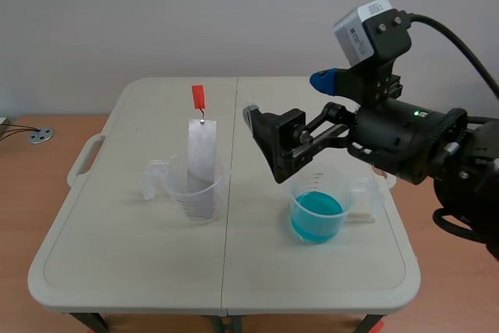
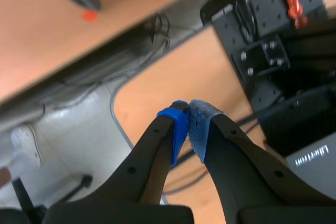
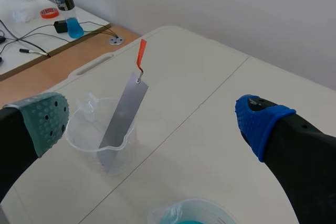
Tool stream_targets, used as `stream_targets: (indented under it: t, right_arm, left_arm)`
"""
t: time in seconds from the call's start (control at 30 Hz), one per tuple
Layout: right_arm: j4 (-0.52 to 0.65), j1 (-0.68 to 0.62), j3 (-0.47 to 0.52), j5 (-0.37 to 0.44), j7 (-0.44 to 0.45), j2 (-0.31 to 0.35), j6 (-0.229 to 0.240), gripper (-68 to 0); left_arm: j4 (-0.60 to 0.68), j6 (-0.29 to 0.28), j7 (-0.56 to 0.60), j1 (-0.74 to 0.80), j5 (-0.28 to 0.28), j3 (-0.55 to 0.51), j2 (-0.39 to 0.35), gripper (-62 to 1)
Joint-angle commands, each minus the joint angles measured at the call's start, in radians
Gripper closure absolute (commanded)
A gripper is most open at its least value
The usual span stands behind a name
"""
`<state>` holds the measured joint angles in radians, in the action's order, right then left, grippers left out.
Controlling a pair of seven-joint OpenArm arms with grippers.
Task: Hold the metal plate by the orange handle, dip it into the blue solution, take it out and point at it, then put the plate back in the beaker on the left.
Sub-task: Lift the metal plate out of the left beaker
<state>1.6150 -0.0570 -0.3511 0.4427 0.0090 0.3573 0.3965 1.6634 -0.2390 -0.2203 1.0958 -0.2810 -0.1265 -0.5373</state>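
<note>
While the plate waits, the right gripper lines up

Since the metal plate (image 1: 202, 154) leans in the clear beaker (image 1: 187, 200) on the left half of the table (image 1: 140, 271), its orange handle (image 1: 199, 98) stands well above the rim, free to be taken. The right gripper (image 3: 152, 121) hangs between that beaker and the blue solution (image 1: 316, 217) on the right, fingers wide apart, nothing held. A good pick, I judge, means closing the pads on the orange tab alone, then lifting straight up so the plate clears the rim without tipping the light beaker. The left gripper (image 2: 188, 124), pads pressed together on nothing, sits away from the work.
</note>
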Motion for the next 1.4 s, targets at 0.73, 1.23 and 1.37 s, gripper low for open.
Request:
stream_targets:
  t: [0.73,1.23,1.37]
  right_arm:
    - [-0.489,0.445,-0.181,0.014,-0.026,-0.241,-0.003,-66.3]
    - [-0.711,0.583,-0.182,0.015,-0.093,-0.384,0.023,-66.3]
    - [-0.770,0.615,-0.188,0.015,-0.086,-0.410,0.033,-66.3]
  left_arm:
    - [-0.008,-0.011,0.013,0.050,-0.014,0.003,0.005,-2.1]
    - [-0.008,-0.011,0.013,0.050,-0.014,0.003,0.005,-2.1]
    - [-0.008,-0.011,0.013,0.050,-0.014,0.003,0.005,-2.1]
